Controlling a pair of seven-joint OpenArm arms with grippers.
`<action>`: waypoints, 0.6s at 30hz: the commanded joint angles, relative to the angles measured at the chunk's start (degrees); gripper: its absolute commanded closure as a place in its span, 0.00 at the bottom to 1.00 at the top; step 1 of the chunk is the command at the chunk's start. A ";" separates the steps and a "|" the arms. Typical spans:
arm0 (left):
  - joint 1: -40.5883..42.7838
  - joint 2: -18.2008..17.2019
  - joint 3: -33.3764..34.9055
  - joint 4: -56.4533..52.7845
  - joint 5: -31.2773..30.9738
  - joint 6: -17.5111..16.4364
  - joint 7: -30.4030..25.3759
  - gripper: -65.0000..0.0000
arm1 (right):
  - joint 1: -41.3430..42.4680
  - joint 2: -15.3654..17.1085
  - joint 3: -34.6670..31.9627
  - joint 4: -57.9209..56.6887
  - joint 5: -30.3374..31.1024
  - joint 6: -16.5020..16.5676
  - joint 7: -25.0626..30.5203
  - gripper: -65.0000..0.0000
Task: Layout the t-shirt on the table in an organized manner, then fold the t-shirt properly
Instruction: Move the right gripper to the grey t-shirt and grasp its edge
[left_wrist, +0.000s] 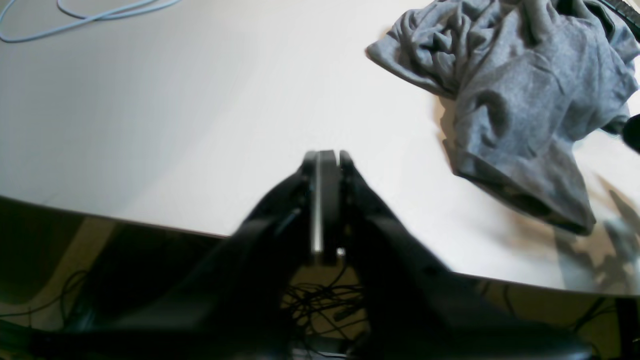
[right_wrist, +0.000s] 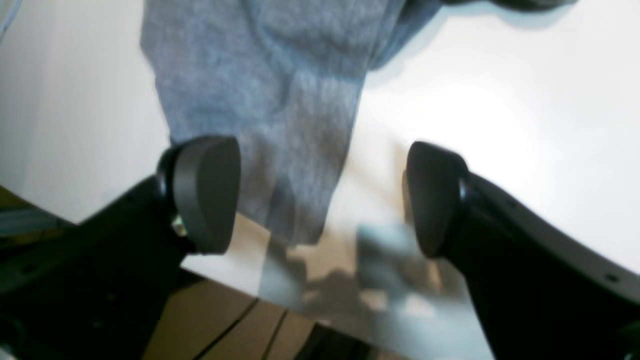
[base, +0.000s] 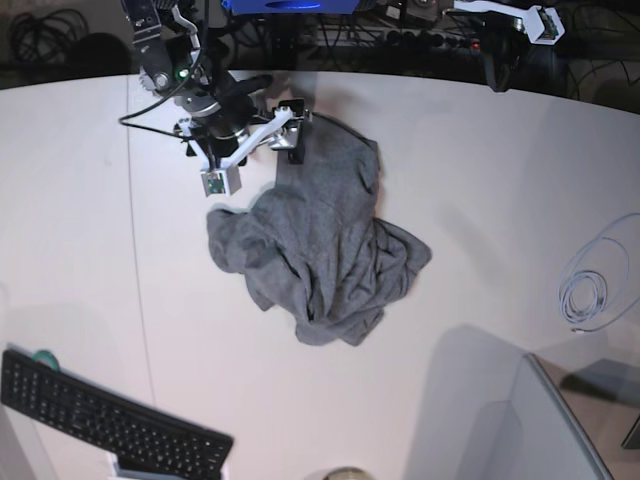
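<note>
The grey t-shirt (base: 320, 240) lies crumpled in a heap on the white table (base: 480, 180). My right gripper (base: 290, 130) is at the shirt's far edge and stands wide open. In the right wrist view a flap of the t-shirt (right_wrist: 280, 100) lies between the spread fingers (right_wrist: 205, 195) of the right gripper (right_wrist: 320, 195), short of the table (right_wrist: 500, 100) edge. My left gripper (left_wrist: 327, 155) hovers over the table (left_wrist: 200, 100) edge, well right of the t-shirt (left_wrist: 525, 100), its fingers together and empty. In the base view the left gripper (base: 500, 70) sits at the far right edge.
A black keyboard (base: 110, 420) lies at the front left. A coiled pale blue cable (base: 585, 290) rests on the right side, and the cable (left_wrist: 75, 17) also shows in the left wrist view. A thin dark seam (base: 135, 250) crosses the table. A grey slab (base: 540, 420) fills the front right corner.
</note>
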 joint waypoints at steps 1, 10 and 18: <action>0.98 -0.30 -0.16 0.68 0.18 -0.16 -1.57 0.68 | 0.95 -0.19 0.44 -0.03 0.77 0.36 1.06 0.27; 0.98 -0.30 -0.34 0.41 0.18 -0.16 -1.57 0.31 | 6.22 -0.11 0.70 -0.82 0.77 0.01 0.79 0.27; 0.98 -0.04 -3.24 0.15 0.18 -0.16 -1.57 0.31 | 10.09 1.65 4.13 -1.35 0.95 0.01 0.79 0.27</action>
